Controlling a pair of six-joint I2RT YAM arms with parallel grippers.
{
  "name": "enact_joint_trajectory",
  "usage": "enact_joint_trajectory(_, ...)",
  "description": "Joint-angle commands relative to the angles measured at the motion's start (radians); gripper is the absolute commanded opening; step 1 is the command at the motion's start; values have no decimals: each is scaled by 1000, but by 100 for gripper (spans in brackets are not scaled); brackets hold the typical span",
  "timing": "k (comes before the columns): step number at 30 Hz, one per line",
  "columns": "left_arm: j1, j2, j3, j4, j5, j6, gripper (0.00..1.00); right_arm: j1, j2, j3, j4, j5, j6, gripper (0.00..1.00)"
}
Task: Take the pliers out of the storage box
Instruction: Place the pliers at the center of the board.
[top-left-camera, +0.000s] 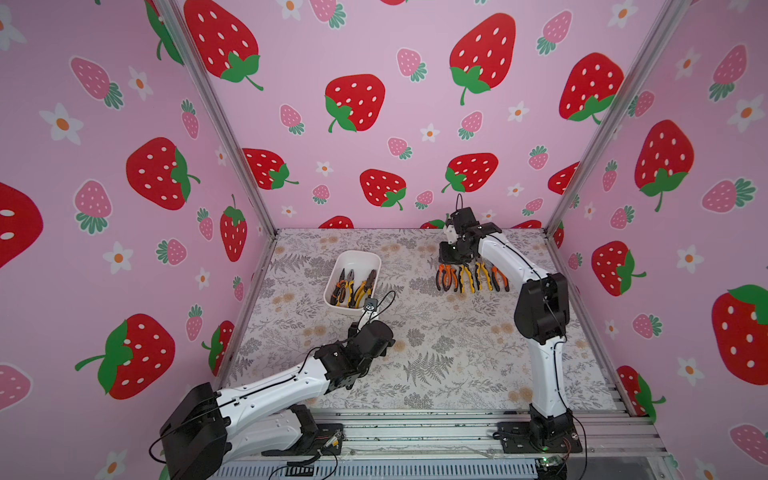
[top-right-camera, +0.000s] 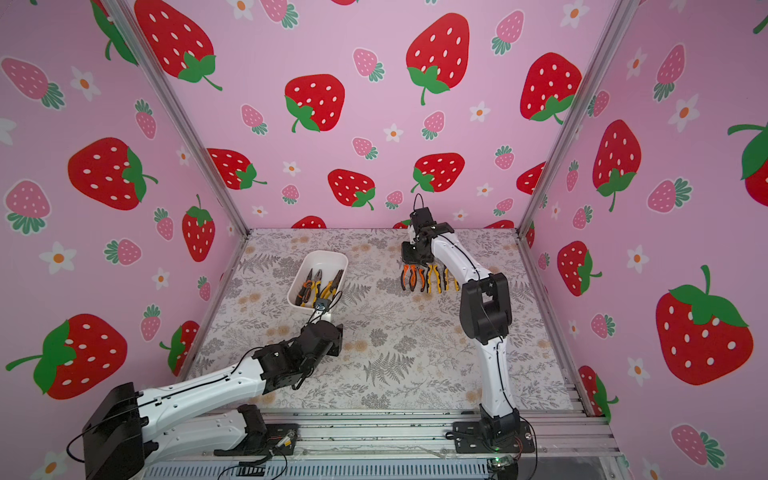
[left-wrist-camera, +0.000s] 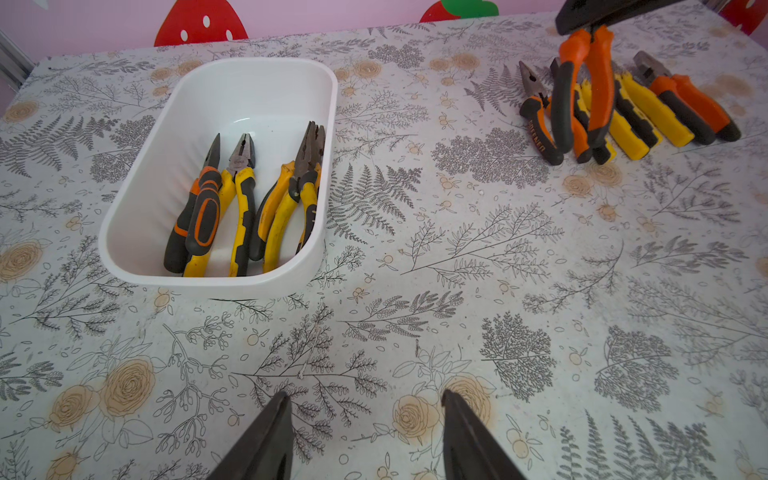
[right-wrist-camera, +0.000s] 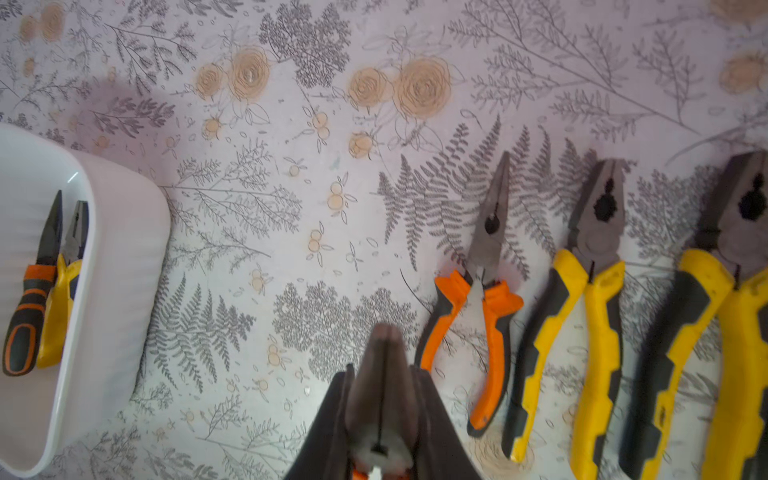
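The white storage box (top-left-camera: 357, 254) (left-wrist-camera: 257, 62) stands at the back left of the table and holds several pliers (top-left-camera: 353, 286) (left-wrist-camera: 241, 199), with orange-and-black or yellow-and-black handles. My right gripper (right-wrist-camera: 384, 370) (top-left-camera: 455, 257) is shut on the metal head of an orange-handled pliers (left-wrist-camera: 582, 83) (right-wrist-camera: 384, 374). Its handles hang down at the left end of a row of pliers (top-left-camera: 473, 278) (right-wrist-camera: 582, 332) lying on the table. My left gripper (left-wrist-camera: 365, 395) is open and empty over bare table, short of the box's near wall.
Pink strawberry walls close in the table on three sides, with metal posts in the back corners. The right arm (top-left-camera: 540, 307) rises along the right side. A patterned cloth (top-left-camera: 436, 353) covers the table between the box and the row.
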Motion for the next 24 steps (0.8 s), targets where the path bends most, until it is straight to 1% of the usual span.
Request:
enact_joint_trajectory(1, 3, 18, 51, -13, -13, 8, 58, 31, 79, 148, -83, 33, -10, 0)
enact_joint_trajectory(4, 5, 23, 56, -15, -17, 8, 58, 51, 177, 287, -142, 69, -13, 0)
enact_joint_trajectory(7, 11, 18, 52, -13, -16, 5, 58, 63, 233, 358, -157, 93, -12, 0)
enact_joint_trajectory(20, 28, -18, 22, 4, 5, 1, 58, 72, 314, 391, -117, 124, 7, 0)
enact_joint_trajectory(22, 29, -20, 21, 4, 7, 1, 58, 73, 323, 391, -115, 133, 10, 7)
enact_joint_trajectory(24, 30, -21, 19, 6, 10, 0, 58, 71, 336, 391, -111, 142, 16, 8)
